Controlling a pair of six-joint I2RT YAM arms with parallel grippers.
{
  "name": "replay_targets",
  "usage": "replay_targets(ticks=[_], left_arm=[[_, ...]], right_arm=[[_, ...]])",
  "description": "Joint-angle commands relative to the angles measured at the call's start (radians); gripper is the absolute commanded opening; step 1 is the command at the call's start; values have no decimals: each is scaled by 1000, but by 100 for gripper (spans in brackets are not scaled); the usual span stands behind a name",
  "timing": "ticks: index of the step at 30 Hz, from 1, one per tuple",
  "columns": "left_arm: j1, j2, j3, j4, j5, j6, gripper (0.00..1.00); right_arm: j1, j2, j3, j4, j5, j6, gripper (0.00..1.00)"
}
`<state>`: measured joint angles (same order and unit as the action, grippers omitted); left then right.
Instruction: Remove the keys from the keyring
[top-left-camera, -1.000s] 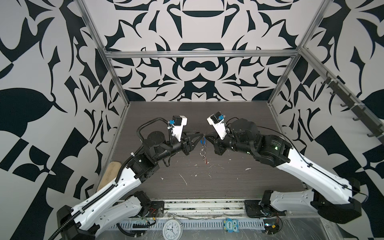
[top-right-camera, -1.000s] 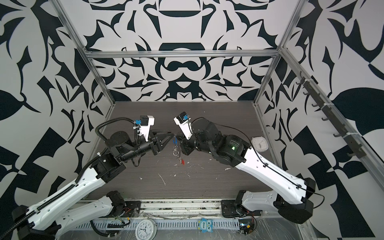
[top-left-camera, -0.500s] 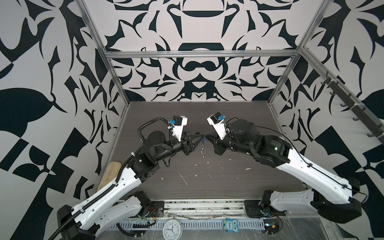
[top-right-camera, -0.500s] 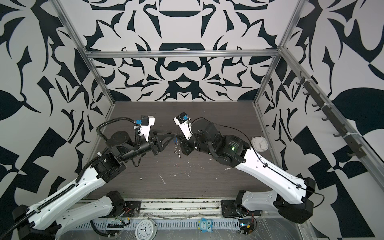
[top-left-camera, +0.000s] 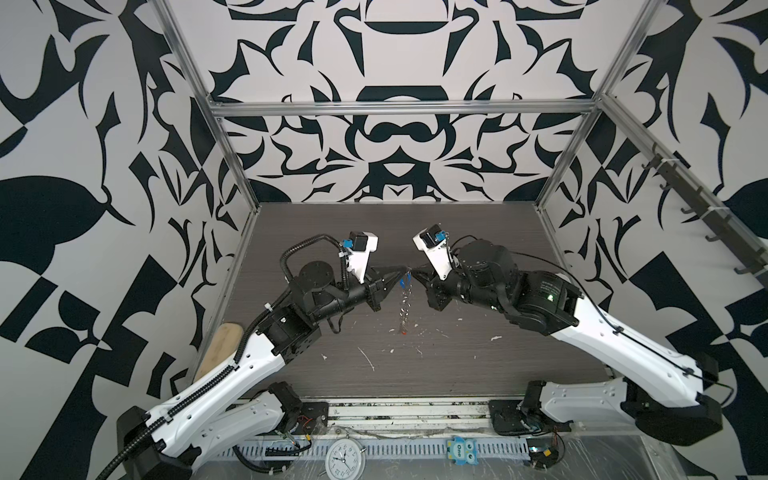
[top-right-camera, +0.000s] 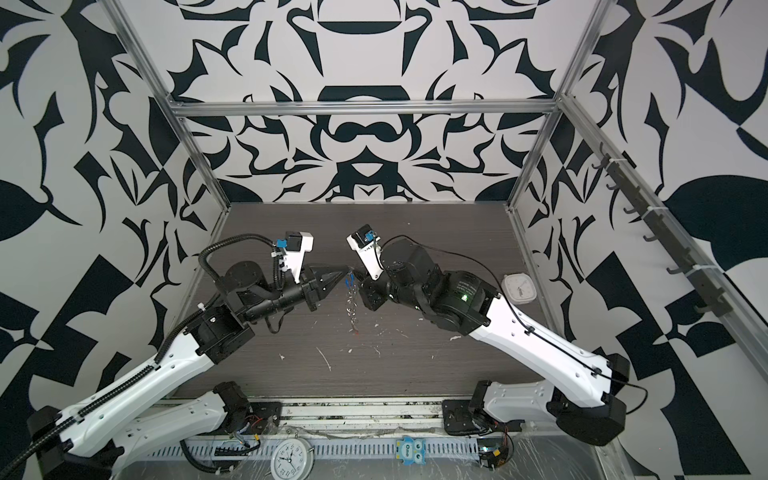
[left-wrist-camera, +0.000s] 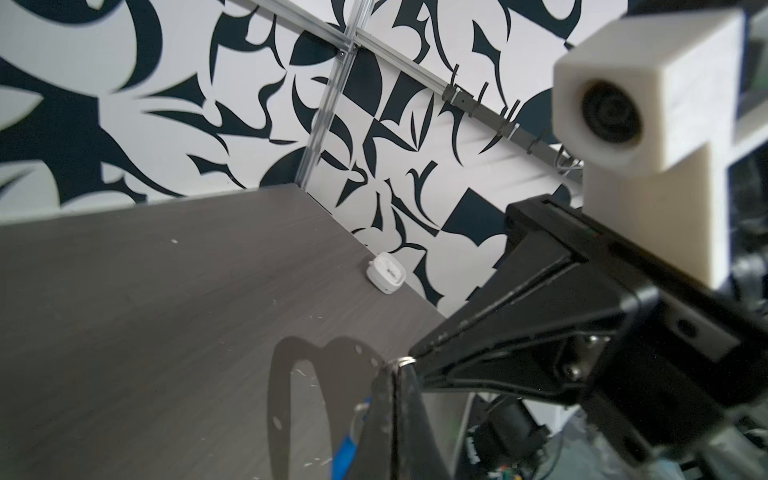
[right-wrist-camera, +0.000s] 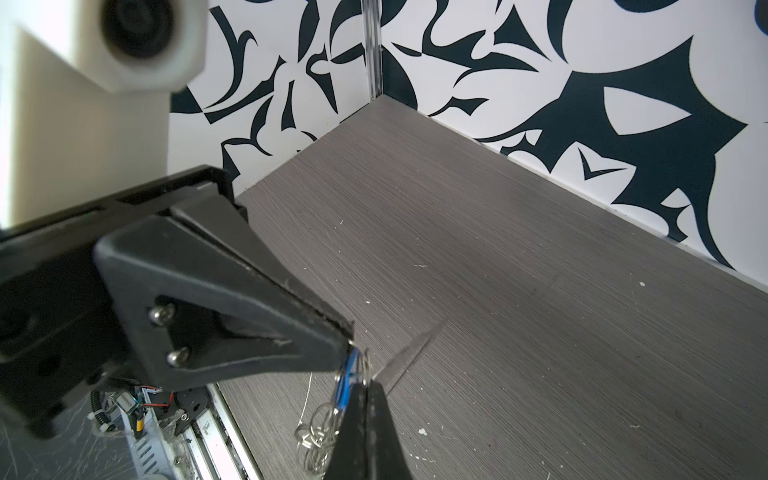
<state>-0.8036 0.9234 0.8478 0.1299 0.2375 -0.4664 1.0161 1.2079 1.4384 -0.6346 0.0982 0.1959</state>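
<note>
**Keyring held up between both grippers, no key off yet**

Keyring hangs as a short chain of silvery rings above the middle of the surface. Its top is pinched where the two gripper tips meet. The left gripper is pressed together on a ring at the top of the chain. Its wrist view shows a loop of silver wire at the very tip of its closed fingers. The right gripper reaches in from the opposite side, also pressed together. Its wrist view shows it nipping a ring just beside the left gripper's tip. Which of the top rings each one has, I cannot tell.

The blue key sits at that meeting point, hanging edge-on just under the tips and touching the rings. The red key shows in both top views only as a small red spot at the lower end of the chain, well above the surface.

By my judgement none of the task is done. Both keys appear attached, and neither lies loose on the surface. With both grippers on the top rings next to the blue key, the step in hand looks like working that key off. The red key at the far end is then left to do.
</note>
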Motion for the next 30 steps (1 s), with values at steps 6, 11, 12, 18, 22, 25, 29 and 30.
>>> replay_targets(ticks=[6,11,12,18,22,25,29,30], left_arm=[[-2,-44,39,-104,-29,11,0],[-2,-58,81,-218,-21,51,0],[-2,-57,91,-241,-16,57,0],[-2,-39,135,-353,33,96,0],[0,-30,147,-390,49,104,0],[0,-32,146,-392,59,104,0],[0,-29,147,-392,60,103,0],[1,-28,148,-395,62,102,0]], right_arm=[[5,-70,-50,92,-37,-102,0],[4,-140,-137,171,-186,-191,0],[4,-147,-142,173,-204,-203,0],[3,-197,-188,229,-304,-233,0],[1,-220,-212,281,-321,-234,0],[-1,-219,-211,298,-333,-230,0],[-3,-212,-201,307,-342,-221,0],[-2,-214,-199,310,-342,-219,0]])
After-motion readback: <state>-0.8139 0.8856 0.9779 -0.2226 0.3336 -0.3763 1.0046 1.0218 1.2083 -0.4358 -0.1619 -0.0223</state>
